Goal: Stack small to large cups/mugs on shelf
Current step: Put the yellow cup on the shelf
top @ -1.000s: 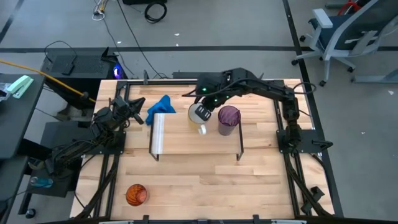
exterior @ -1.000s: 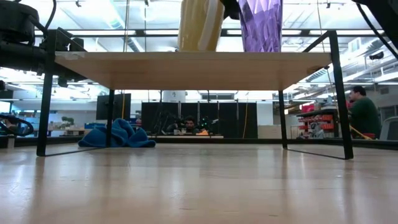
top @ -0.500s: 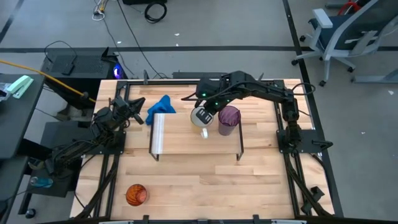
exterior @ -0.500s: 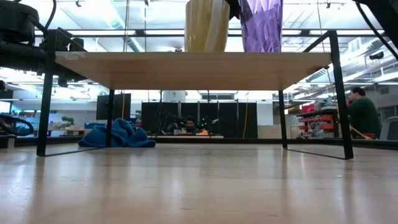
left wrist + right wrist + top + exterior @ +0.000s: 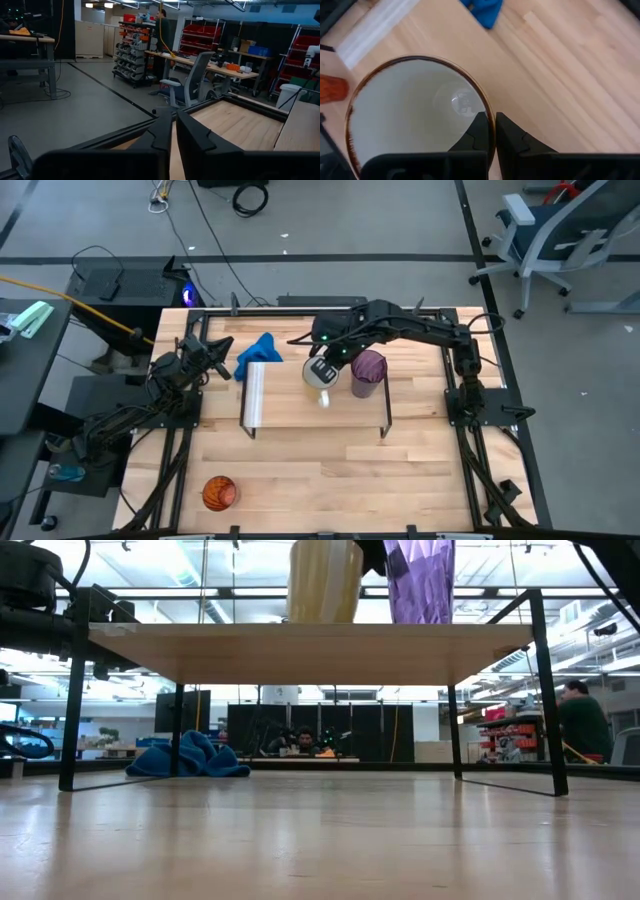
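right gripper [image 5: 326, 363] has its fingers pinched on the rim of the white mug [image 5: 318, 370] on the shelf [image 5: 300, 405], purple tumbler [image 5: 367, 370] just beside them, so any sideways drift could knock it over; left gripper [image 5: 222, 348] waits shut.

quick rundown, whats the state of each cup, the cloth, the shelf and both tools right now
white handled mug: upright on the shelf, rim pinched by the right tool
tall purple translucent tumbler: upright on the shelf, beside the mug
small orange translucent cup: on the tabletop, off the shelf
blue cloth: crumpled on the table
low light-wood shelf: standing, holds two vessels
right tool: shut on the mug rim
left tool: shut, empty, parked at the table's left edge
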Controlling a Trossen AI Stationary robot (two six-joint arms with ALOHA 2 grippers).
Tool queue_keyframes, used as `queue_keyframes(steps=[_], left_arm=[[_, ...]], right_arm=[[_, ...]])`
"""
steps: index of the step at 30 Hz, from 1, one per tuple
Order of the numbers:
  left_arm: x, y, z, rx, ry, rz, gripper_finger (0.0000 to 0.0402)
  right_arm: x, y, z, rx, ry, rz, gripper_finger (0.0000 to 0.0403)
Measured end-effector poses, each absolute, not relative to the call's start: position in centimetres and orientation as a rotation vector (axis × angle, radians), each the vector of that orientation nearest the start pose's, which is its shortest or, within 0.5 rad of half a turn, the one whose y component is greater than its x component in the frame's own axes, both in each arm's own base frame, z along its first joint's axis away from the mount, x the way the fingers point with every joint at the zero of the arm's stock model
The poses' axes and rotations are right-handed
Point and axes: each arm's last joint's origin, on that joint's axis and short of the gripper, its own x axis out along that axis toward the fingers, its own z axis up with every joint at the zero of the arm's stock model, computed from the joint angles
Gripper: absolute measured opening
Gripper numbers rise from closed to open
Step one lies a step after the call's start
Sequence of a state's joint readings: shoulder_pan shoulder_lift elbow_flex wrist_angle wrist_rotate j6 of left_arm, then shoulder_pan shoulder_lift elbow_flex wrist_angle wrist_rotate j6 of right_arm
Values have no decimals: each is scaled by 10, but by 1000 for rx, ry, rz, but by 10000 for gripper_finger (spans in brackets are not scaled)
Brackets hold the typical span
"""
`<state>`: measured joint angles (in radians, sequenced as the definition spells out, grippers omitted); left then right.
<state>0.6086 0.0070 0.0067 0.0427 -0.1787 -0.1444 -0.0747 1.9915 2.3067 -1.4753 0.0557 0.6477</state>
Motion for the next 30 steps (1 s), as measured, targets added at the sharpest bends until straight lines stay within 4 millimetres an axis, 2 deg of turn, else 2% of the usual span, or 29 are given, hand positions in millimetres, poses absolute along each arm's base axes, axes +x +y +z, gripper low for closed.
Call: queue_keyframes(steps=[5, 30], left_arm=[[77, 60, 170, -127, -103, 782, 28], [77, 60, 170, -127, -104, 782, 38]], right_arm=[[381, -30, 383, 573, 1100, -484, 13], [380, -27, 383, 564, 1097, -541, 13]])
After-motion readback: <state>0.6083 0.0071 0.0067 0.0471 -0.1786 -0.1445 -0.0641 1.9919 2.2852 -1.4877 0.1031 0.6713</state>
